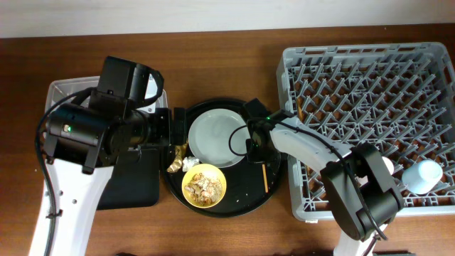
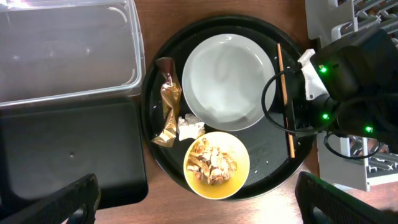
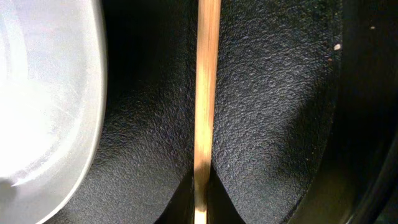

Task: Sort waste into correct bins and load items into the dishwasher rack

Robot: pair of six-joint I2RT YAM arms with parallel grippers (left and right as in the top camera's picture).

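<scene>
A round black tray (image 1: 245, 203) holds the pale grey plate (image 1: 213, 135), the yellow bowl (image 1: 204, 185) of beige food scraps (image 2: 214, 160), the gold-brown wrapper (image 2: 169, 106) and the white tissue wad (image 2: 189, 127). A wooden chopstick (image 2: 285, 93) lies along the tray's right side. My right gripper (image 1: 257, 147) is low over the tray and shut on this chopstick (image 3: 205, 93); its fingertips (image 3: 202, 193) pinch it. My left gripper (image 2: 205, 208) is open and empty, high above the tray's left rim. It also shows in the overhead view (image 1: 174, 128).
The clear tub (image 1: 60, 89) and the shallow black tray (image 1: 135, 188) lie at the left, under my left arm. The grey dishwasher rack (image 1: 370, 85) fills the right side, with a light-blue cup (image 1: 429, 176) at its front right corner.
</scene>
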